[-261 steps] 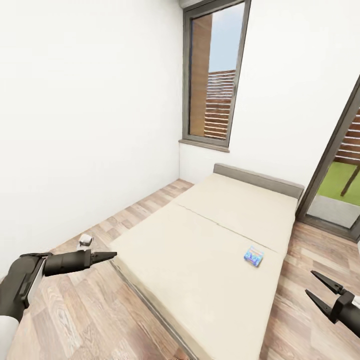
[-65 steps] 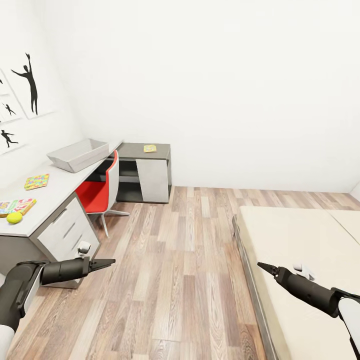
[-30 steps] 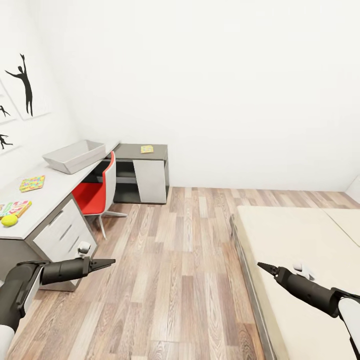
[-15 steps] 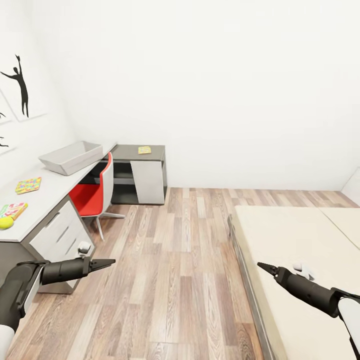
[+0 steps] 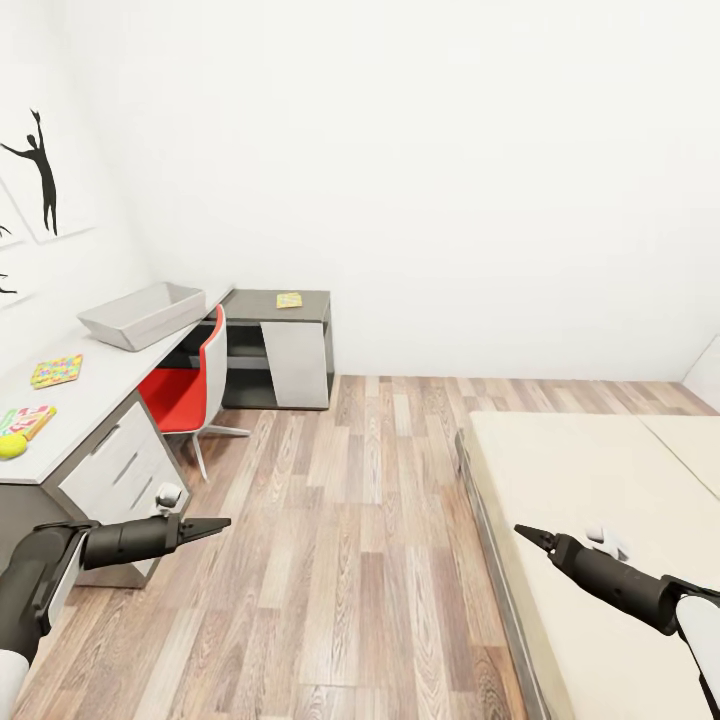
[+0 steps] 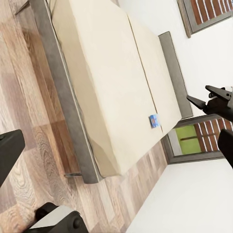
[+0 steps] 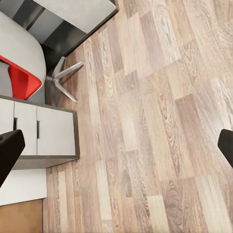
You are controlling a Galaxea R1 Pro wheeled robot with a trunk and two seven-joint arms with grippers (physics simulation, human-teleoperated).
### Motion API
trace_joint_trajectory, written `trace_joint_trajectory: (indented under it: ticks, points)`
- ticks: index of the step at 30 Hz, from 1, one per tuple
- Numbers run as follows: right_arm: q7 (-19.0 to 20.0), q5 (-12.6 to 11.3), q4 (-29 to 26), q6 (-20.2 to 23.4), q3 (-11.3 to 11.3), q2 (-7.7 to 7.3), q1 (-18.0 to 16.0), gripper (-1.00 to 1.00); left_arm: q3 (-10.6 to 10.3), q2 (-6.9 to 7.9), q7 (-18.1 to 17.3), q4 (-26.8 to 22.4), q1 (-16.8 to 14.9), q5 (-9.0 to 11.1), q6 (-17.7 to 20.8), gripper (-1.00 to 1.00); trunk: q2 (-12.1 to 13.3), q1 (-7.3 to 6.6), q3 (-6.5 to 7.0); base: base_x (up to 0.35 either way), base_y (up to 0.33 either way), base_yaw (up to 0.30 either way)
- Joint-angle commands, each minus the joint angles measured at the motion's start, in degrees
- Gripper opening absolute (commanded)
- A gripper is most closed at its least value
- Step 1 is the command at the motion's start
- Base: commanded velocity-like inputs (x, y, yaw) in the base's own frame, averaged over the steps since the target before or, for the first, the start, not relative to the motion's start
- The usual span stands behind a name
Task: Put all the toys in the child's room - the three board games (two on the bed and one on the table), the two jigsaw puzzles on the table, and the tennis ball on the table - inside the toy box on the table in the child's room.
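While both arms hang over bare floor (image 5: pixel 370 520), the left gripper (image 5: pixel 222 521) and right gripper (image 5: pixel 522 531) are spread wide with nothing in them. Toy box (image 5: pixel 140 313) sits on the table (image 5: pixel 90 385) at 10 o'clock; tennis ball (image 5: pixel 10 447) at 9, beside a board game (image 5: pixel 28 418). Another board game (image 6: pixel 154 120) lies on the bed (image 6: pixel 107 87).

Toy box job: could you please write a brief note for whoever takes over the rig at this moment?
Left hand and right hand: both open, holding nothing.
Toy box stands on the desk by the wall. Outside it on the desk: tennis ball, striped flat toy touching it, chequered flat toy, yellow flat toy. Blue game lies on the bed.
Done: no toy seen boxed. Left: everything.
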Motion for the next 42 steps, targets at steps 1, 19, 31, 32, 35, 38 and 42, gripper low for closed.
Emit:
trace_joint_trajectory:
  ticks: [1,19,31,32,35,38,42]
  points:
    - [0.6,0.5,0.0,0.3,-0.1,0.02,-0.1,1.0,0.0,0.01,-0.2,0.0,0.0,-0.1,0.6,1.0,-0.1,0.03,-0.11,0.0,0.0,0.0]
    - [0.6,0.7,0.0,-0.2,-0.1,0.37,-0.1,1.0,0.0,-0.01,-0.2,0.0,-0.1,-0.1,0.6,1.0,-0.1,0.03,-0.11,-0.015,-0.065,0.0]
    - [0.6,0.7,0.3,-0.3,-0.3,1.5,-0.1,1.0,0.0,-1.61,0.2,0.0,0.0,-0.2,0.4,1.0,-0.1,0.03,-0.11,-0.001,-0.003,0.0]
    - [0.6,0.7,0.3,-0.3,-0.3,1.61,-0.1,1.0,0.0,-1.63,0.2,0.0,0.0,-0.2,0.4,1.0,-0.1,0.03,-0.11,0.0,0.0,0.0]
    - [0.6,0.6,0.3,-0.3,-0.3,1.61,-0.1,1.0,0.0,-1.65,0.3,0.0,0.0,-0.2,0.4,1.0,-0.1,0.03,-0.11,0.0,0.0,0.0]
    - [0.6,0.6,0.3,-0.3,-0.3,1.62,-0.1,1.0,0.0,-1.66,0.3,0.0,0.0,-0.2,0.4,1.0,-0.1,0.03,-0.11,0.0,0.0,0.0]
    - [0.6,0.5,0.3,-0.2,-0.4,1.59,-0.1,1.0,0.0,-1.66,0.3,0.0,0.0,-0.2,0.4,1.0,-0.1,0.03,-0.11,0.0,0.0,0.0]
